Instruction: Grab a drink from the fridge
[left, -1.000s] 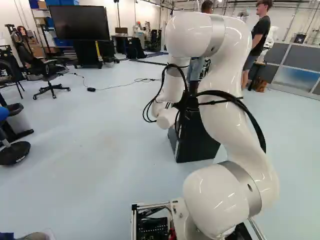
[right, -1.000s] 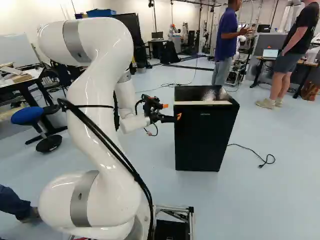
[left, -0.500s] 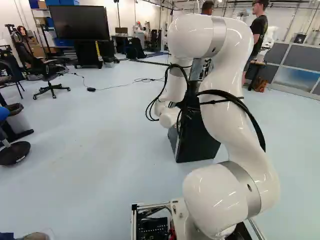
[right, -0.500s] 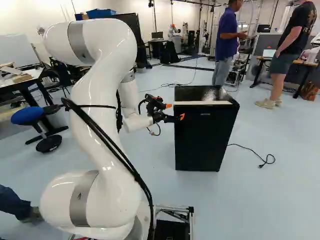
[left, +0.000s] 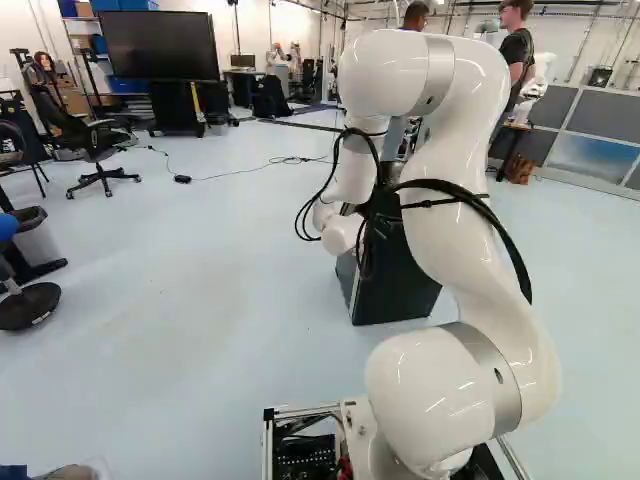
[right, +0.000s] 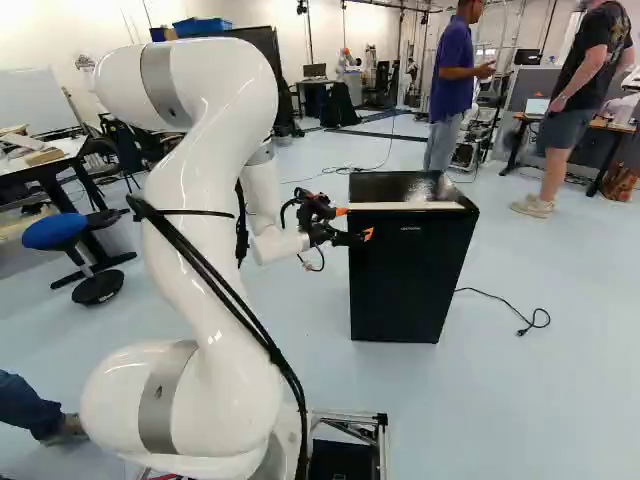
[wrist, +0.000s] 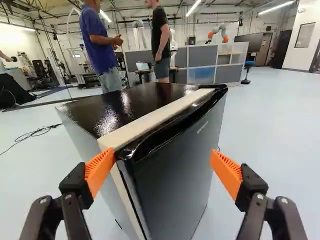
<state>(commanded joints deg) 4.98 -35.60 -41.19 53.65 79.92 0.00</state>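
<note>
Floor (right: 480, 400) is surrounding the fridge (right: 410, 285), twelve o'clock from the gripper (right: 355, 223); the wrist view is showing its fingers (wrist: 100, 170) apart, the left base view hiding them.

Black fridge (right: 408, 275) — hand (right: 355, 222) alongside.

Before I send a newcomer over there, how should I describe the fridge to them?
Find the white arm; at its gripper, on the floor, stands the black fridge. Only it has a glossy top with a pale strip along one edge.
</note>
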